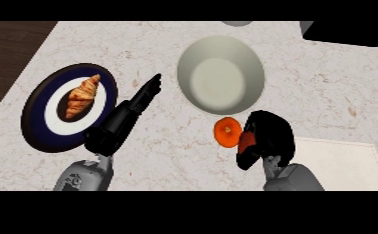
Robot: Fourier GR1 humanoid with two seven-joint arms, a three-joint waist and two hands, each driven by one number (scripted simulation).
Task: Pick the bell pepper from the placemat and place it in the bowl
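Observation:
The orange bell pepper (227, 130) shows just below the near rim of the pale grey bowl (221, 73). My right hand (269, 130) is curled round the pepper's right side and hides part of it; orange shows between its fingers. The pepper is off the cream placemat (343, 160), which lies at the lower right. Whether the pepper touches the counter I cannot tell. My left hand (129, 110) lies open, its fingers straight and pointing toward the bowl, between the plate and the bowl.
A dark blue and white plate (35, 113) with a croissant (83, 96) lies at the left. A dark object (343, 33) sits at the far right corner, and a grey item (238, 23) shows at the far edge.

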